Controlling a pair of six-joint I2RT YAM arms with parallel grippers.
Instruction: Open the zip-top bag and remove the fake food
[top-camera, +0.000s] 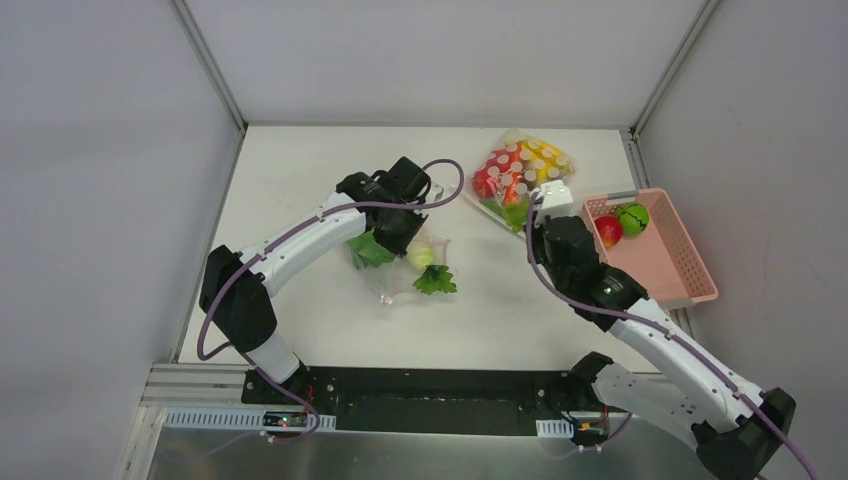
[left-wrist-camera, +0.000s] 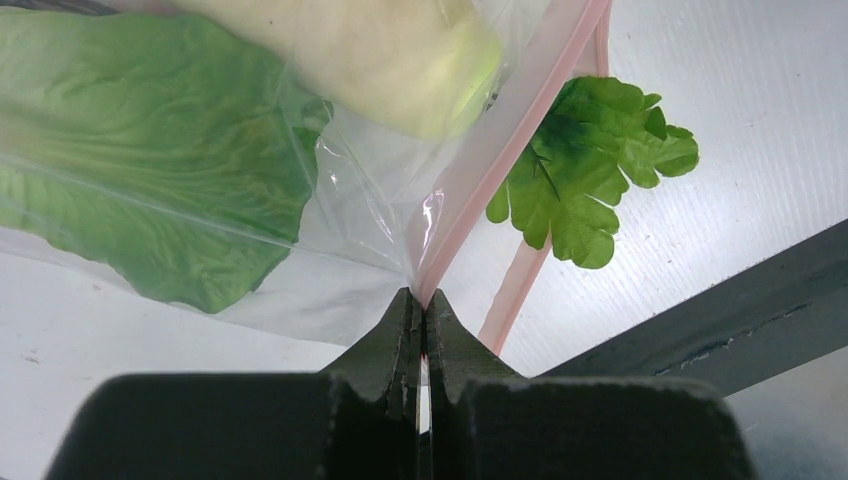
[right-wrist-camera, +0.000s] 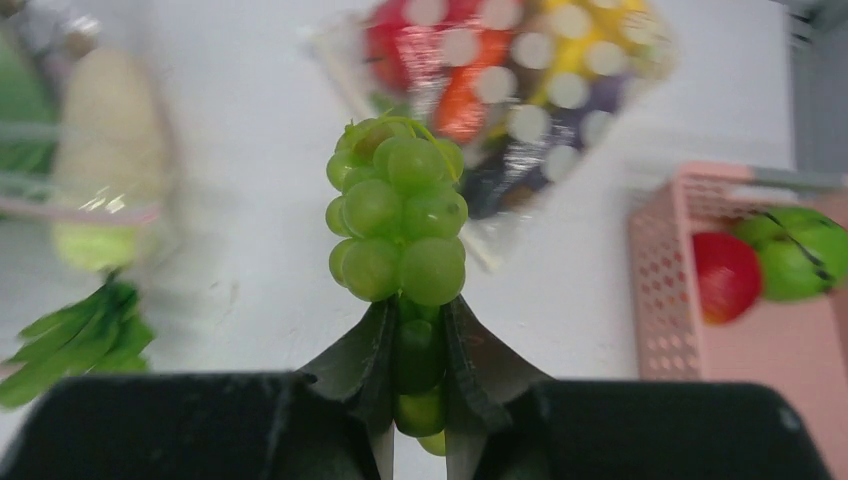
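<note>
The clear zip-top bag (top-camera: 400, 285) lies mid-table. My left gripper (left-wrist-camera: 421, 300) is shut on its plastic at the pink zip strip (left-wrist-camera: 500, 160); in the top view this gripper (top-camera: 408, 236) is over the bag. Inside are a lettuce leaf (left-wrist-camera: 150, 170) and the white radish (left-wrist-camera: 380, 60). The radish's green leafy top (left-wrist-camera: 590, 170) sticks out of the mouth. My right gripper (right-wrist-camera: 420, 315) is shut on the green grapes (right-wrist-camera: 400, 210) and holds them above the table, left of the basket; it shows in the top view (top-camera: 552, 203).
A pink basket (top-camera: 685, 265) at the right holds a red apple (top-camera: 608, 230) and a green round fruit (top-camera: 632, 217). A white-dotted clear bag (top-camera: 520, 168) of red, orange and yellow items lies at the back, just beyond my right gripper.
</note>
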